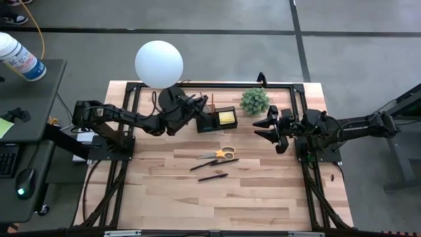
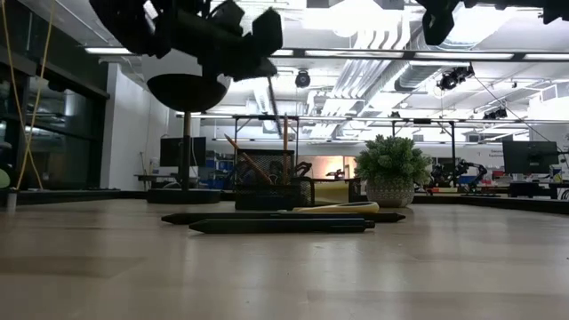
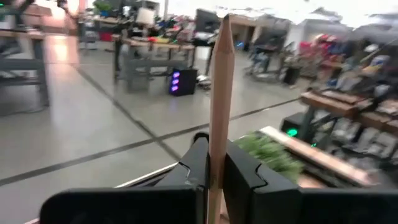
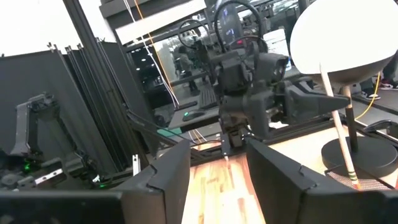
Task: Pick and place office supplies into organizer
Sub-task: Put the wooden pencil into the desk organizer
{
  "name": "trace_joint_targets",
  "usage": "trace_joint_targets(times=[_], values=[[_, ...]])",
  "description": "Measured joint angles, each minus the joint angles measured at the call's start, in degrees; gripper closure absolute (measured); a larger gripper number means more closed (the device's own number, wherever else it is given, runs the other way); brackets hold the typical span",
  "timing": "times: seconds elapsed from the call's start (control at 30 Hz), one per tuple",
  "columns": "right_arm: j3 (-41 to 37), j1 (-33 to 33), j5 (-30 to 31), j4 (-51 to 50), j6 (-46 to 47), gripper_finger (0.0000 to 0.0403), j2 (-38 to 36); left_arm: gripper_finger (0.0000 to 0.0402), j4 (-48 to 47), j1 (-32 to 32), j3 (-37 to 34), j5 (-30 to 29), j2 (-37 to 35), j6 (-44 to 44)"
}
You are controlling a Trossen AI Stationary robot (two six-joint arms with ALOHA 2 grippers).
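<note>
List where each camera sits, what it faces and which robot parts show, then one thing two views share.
High: overhead, straight down; both arms, organizer.
Low: table height, across pens toward the room; arms overhead.
Left wrist: on left arm; left gripper shut on pencil.
Right wrist: on right arm; right gripper open, facing left arm.
Shared: plant in high and low.

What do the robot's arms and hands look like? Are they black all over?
Pretty much! Both arms are dark, made of chunky jointed sections like links in a chain. The left hand has two flat black fingers with stepped, angular edges. The right hand has two wide, smooth black fingers shaped like slanted plates. From above, the arms reach in from each side of the wooden table. No bright markings show.
</note>
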Motion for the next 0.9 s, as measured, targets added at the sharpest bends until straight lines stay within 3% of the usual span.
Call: trace_joint_targets(times=[0.37, 0.63, 0.9], values=[[-0.02, 0.0, 2.04, 0.01, -0.1, 0.0249, 0.02, 0.0381, -10.49, 2.26, -0.02, -2.9, 0.07, -4.78], [-0.01, 0.0, 2.29, 0.01, -0.17, 0.0249, 0.02, 0.0392, -17.61, 2.11, -0.02, -10.5, 0.09, -14.85], [0.0, 0.0, 2.3, 0.01, -0.21, 0.0249, 0.02, 0.0387, -21.11, 2.09, -0.02, -10.46, 0.09, -18.3]])
